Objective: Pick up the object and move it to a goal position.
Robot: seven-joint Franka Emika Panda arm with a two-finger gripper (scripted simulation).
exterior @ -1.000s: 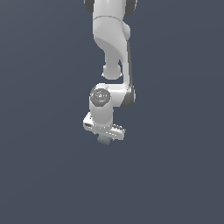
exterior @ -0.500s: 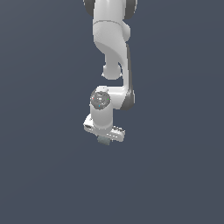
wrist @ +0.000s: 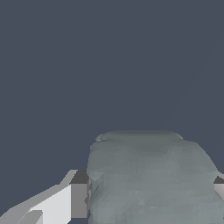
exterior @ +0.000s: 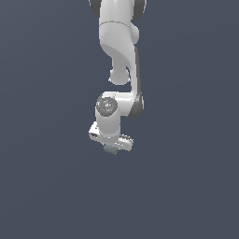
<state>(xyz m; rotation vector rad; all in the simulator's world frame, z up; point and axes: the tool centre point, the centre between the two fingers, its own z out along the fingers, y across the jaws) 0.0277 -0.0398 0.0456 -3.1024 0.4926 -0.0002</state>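
Wrist view: the object [wrist: 151, 179], a dull grey-green, blocky lump with mottled faces, sits clamped between the gripper's [wrist: 148, 197] fingers [wrist: 78, 199]. Exterior view: the glossy white arm [exterior: 120, 51] descends from twelve o'clock, wrist bent, the object [exterior: 110, 149] protruding beneath the gripper [exterior: 111, 145].

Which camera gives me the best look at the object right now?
The wrist view: the object fills much of the frame, a grey-green lump sitting between the gripper's fingers. In the exterior view only a small sliver of it peeks out beneath the gripper.
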